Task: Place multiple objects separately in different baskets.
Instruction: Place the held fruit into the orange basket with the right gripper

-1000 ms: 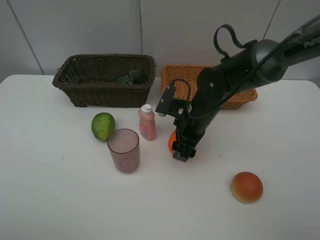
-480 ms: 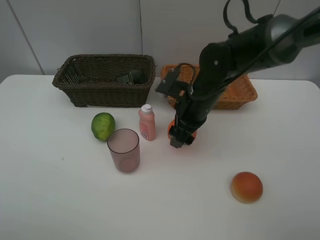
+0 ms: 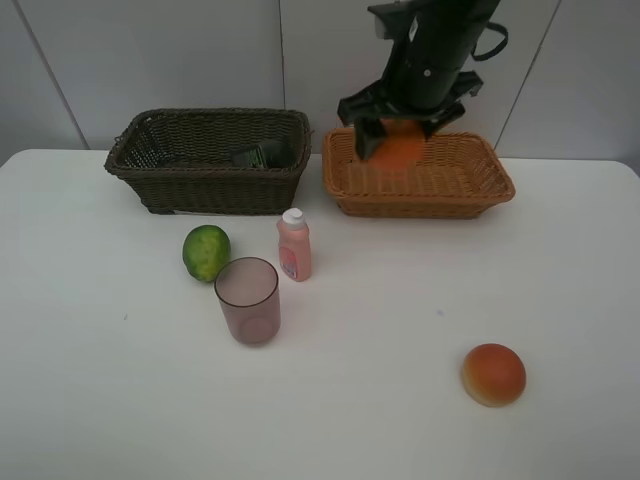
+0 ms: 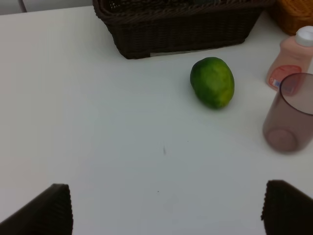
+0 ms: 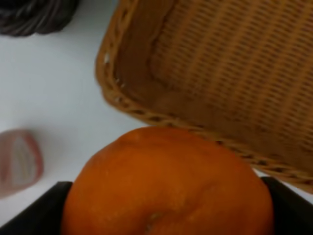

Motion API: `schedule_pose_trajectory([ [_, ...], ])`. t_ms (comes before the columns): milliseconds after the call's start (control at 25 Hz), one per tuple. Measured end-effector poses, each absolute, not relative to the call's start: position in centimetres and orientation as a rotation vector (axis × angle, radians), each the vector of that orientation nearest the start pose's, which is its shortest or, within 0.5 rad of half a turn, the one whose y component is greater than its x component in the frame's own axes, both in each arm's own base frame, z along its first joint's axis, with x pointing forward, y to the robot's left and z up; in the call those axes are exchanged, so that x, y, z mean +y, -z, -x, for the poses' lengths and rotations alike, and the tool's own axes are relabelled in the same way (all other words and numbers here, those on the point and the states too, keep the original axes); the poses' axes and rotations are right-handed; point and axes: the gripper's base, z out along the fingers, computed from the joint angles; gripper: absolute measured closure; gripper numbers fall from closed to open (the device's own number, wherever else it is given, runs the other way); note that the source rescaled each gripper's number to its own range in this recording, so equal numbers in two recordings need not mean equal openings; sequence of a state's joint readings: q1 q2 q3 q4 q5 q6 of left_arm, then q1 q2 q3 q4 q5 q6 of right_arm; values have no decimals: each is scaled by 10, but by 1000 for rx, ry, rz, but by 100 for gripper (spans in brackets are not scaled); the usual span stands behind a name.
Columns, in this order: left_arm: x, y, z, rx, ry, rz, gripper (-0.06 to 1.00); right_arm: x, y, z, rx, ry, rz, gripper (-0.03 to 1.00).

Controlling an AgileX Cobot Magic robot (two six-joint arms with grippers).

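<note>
Aloft, orange (image 3: 403, 150) between right jaws, near tan basket (image 3: 420, 203)

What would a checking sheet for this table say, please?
Surface: white table, looks clean.
Job's things: orange held above tan basket; green bottle inside dark basket; lime, pink bottle, cup, peach on table.
Clutter: nothing seen.
Grippers: right gripper shut on orange; left gripper open, holding nothing.
Cables: black cable loops beside right arm.
Surroundings: pale wall panels behind.
</note>
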State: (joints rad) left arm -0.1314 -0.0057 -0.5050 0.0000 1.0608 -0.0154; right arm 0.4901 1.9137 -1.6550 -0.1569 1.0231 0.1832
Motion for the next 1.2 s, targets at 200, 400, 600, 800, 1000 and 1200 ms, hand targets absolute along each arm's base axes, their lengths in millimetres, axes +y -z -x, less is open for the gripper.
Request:
schedule_pose_trajectory([
  [200, 1, -279, 6, 2031, 92, -118, -6, 145, -279, -394, 2692, 17, 282, 33],
  [400, 1, -279, 6, 2031, 92, -118, -6, 112, -260, -419, 2682, 24, 148, 33],
  [600, 1, -279, 6, 2031, 92, -118, -6, 98, -222, -446, 2682, 21, 68, 33],
  [800, 1, -279, 6, 2031, 92, -118, -6, 95, -180, -465, 2660, 4, 46, 33],
  [1000, 1, -279, 6, 2031, 92, -118, -6, 97, -155, -473, 2650, -12, 52, 33],
  [1200, 1, -279, 6, 2031, 92, -118, -6, 98, -143, -475, 2661, -13, 53, 33],
])
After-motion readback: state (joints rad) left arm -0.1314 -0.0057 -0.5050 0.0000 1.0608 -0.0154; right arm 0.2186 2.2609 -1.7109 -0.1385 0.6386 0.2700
